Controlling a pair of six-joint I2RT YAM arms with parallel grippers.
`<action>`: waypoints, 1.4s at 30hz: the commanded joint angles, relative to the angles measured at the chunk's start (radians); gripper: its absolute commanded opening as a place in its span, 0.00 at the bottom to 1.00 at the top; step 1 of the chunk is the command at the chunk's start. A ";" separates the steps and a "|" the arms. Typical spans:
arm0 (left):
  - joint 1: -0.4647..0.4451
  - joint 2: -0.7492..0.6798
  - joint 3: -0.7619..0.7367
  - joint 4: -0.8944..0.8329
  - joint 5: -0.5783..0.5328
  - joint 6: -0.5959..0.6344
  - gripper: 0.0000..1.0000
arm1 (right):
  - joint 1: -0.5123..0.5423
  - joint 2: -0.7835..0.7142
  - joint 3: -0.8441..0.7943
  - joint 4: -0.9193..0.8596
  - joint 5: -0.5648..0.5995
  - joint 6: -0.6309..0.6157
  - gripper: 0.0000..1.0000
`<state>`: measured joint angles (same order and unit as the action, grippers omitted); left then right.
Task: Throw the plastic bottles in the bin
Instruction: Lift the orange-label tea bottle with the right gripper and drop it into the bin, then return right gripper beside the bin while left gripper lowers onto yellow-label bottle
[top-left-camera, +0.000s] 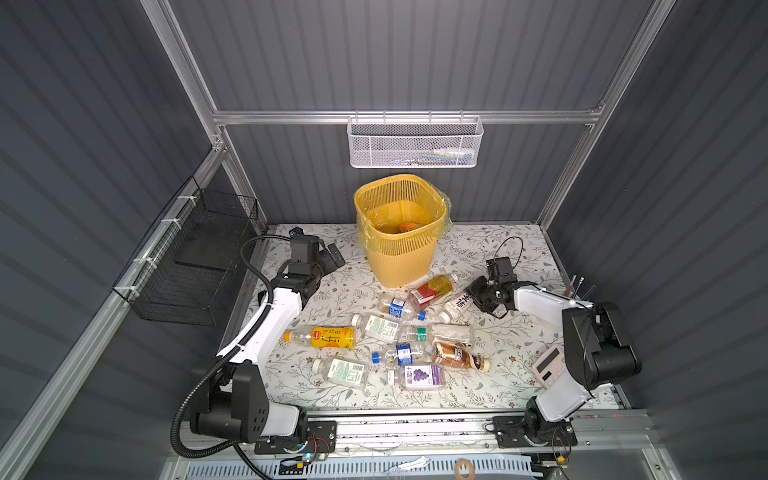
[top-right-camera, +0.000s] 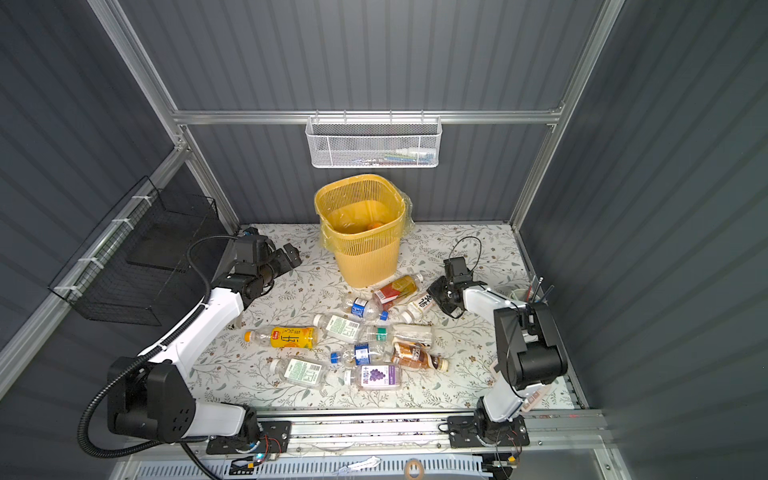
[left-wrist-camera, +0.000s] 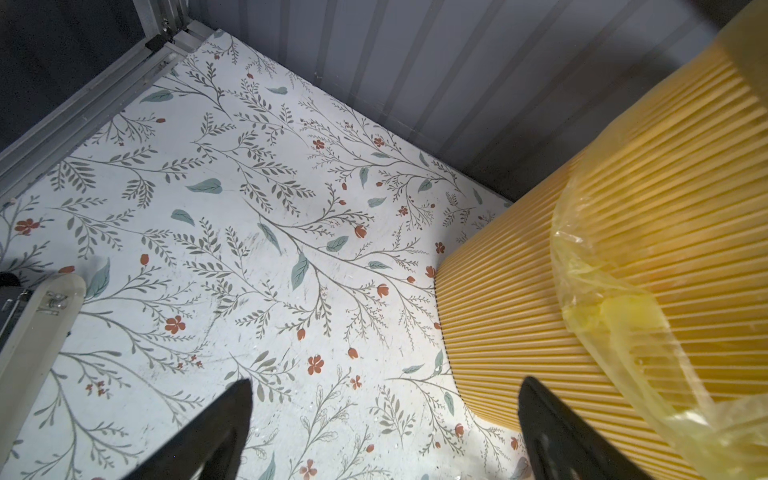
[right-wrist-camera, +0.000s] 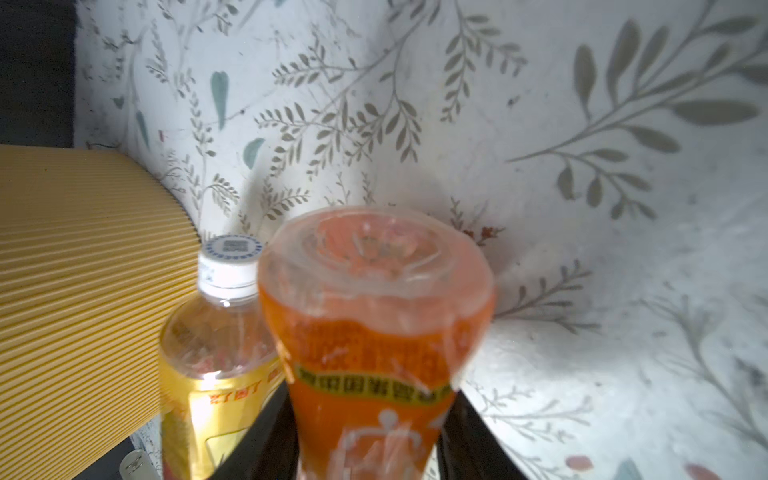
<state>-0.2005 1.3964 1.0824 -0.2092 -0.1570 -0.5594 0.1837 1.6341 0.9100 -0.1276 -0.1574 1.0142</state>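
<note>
The right end effector (right-wrist-camera: 365, 440) is clamped on an orange-labelled bottle (right-wrist-camera: 374, 332). The bottle's clear base fills the centre of the right wrist view, just beside a yellow-labelled bottle (right-wrist-camera: 216, 365) with a white cap. In both top views this grip sits right of centre, at the edge of about 10 plastic bottles (top-left-camera: 332, 337) lying on the desk (top-left-camera: 498, 374) below the yellow bin (top-left-camera: 399, 257). The left end effector (left-wrist-camera: 386, 384) has its jaws wide apart over bare desk beside the bin.
</note>
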 joint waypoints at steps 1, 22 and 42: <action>0.015 0.012 -0.032 -0.014 0.002 -0.023 1.00 | -0.036 -0.097 -0.001 0.015 -0.007 -0.002 0.47; 0.078 0.027 -0.190 0.021 0.124 -0.134 1.00 | -0.025 0.001 0.931 -0.142 -0.216 -0.198 0.51; 0.053 -0.249 -0.222 -0.208 -0.030 -0.443 1.00 | 0.022 -0.076 0.816 -0.172 -0.051 -0.348 0.99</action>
<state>-0.1326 1.1797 0.8570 -0.2985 -0.1226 -0.9184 0.2241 1.5951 1.8339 -0.3771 -0.2386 0.6548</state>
